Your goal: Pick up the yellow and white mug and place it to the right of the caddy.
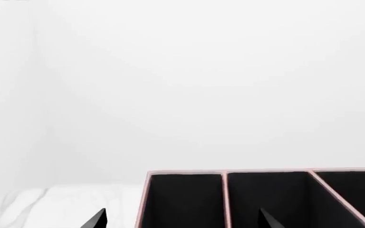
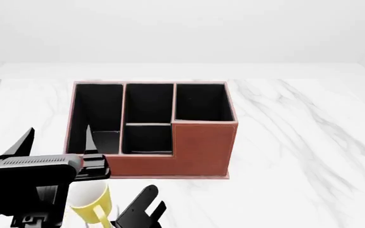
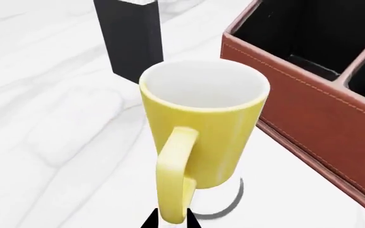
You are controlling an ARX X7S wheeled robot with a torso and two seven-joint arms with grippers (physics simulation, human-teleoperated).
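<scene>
No readable text, labels, brands, numbers or signs in any view.

One yellow and white mug (image 3: 201,128) was present, bearing one loop handle (image 3: 175,178). One caddy (image 2: 198,149) stood on one marble surface (image 2: 303,142); the head view showed four black-lined compartments in it, three along the back row and one short one in front of the middle, with the left one running the full depth. One black fingertip of the left claw appeared in the right wrist view too. Two claws were counted: the left claw (image 2: 59,137), with two fingertips visible, and the right claw (image 2: 148,204), whose fingertips numbered apparently two, though the view there was cropped at the frame edge.
</scene>
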